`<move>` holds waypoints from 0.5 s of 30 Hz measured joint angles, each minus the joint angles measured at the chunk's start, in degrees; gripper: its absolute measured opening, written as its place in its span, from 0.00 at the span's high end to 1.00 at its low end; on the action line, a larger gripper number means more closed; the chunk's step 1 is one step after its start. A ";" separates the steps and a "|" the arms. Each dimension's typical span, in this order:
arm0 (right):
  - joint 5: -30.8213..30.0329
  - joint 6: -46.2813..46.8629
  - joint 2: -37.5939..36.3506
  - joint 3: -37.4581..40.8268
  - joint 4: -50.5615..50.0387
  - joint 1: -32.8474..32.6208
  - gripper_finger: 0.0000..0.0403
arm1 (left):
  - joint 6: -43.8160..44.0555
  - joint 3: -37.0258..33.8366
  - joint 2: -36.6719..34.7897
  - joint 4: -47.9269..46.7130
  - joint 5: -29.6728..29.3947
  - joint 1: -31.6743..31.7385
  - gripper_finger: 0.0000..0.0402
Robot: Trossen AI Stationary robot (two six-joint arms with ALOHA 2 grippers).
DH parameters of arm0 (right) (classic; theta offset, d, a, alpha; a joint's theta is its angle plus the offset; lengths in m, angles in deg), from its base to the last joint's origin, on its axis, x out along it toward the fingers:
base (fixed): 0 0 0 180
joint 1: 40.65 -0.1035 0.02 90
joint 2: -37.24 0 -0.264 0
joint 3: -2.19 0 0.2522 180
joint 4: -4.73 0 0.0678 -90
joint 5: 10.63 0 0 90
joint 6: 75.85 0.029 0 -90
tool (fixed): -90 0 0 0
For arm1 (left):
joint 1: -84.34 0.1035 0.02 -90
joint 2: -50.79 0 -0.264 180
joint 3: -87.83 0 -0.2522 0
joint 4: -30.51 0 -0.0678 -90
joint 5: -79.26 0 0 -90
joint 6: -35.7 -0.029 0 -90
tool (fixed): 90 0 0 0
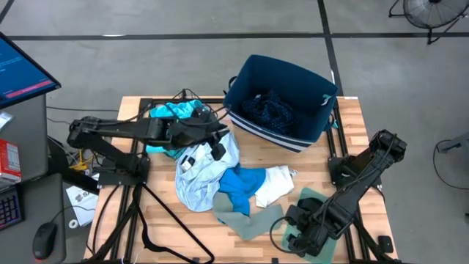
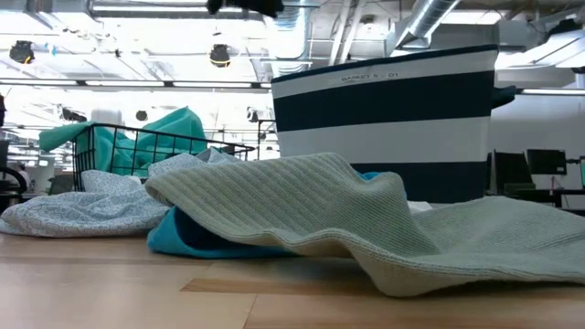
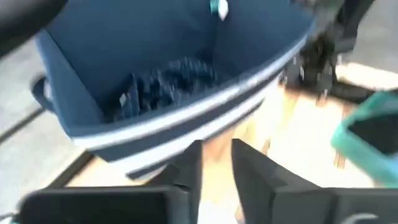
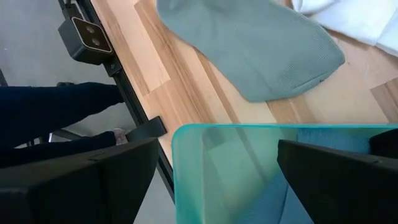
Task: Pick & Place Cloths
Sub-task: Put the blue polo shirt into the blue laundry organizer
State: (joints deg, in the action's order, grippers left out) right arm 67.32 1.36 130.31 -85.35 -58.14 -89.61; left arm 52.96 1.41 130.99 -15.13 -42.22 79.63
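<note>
While the dark navy patterned cloth (image 1: 268, 108) lies inside the navy fabric bin (image 1: 311, 129), the left gripper (image 1: 218, 149) hovers beside it above the pale blue-white cloth (image 1: 199, 176) — fingers slightly parted, empty — and the right gripper (image 1: 304, 233) waits wide open over the translucent green plastic tray (image 1: 314, 196).

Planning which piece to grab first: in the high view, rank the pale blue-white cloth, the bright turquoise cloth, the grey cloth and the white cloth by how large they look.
1. Pale blue-white cloth
2. Bright turquoise cloth
3. Grey cloth, about the same as turquoise, so unsure
4. White cloth

All overlap, so hidden parts may change this.
</note>
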 joint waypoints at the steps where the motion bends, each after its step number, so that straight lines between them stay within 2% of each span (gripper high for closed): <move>1: -0.02 0.00 0.00 0.00 0.13 0.01 0.20 | 0.01 -0.98 0.00 -0.20 0.94 0.25 0.78; 7: -0.24 -0.20 0.00 0.00 0.05 0.47 0.20 | -1.26 -7.78 0.06 -0.42 3.41 0.61 0.52; 9: -0.24 -0.70 0.00 0.00 0.06 0.82 0.20 | 1.63 -9.98 0.09 -0.74 2.92 0.83 0.44; 12: -0.26 -1.00 0.00 0.00 0.05 1.47 0.20 | 8.49 -12.18 0.19 -2.40 2.89 1.90 0.37; 15: -0.27 -1.28 0.00 0.00 0.05 2.05 0.20 | 8.55 -13.54 1.47 -4.69 4.09 3.18 0.35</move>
State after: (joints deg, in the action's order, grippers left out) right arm 67.05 0.08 130.31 -85.35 -58.09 -87.56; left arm 61.51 -12.13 132.46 -19.82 -38.13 82.81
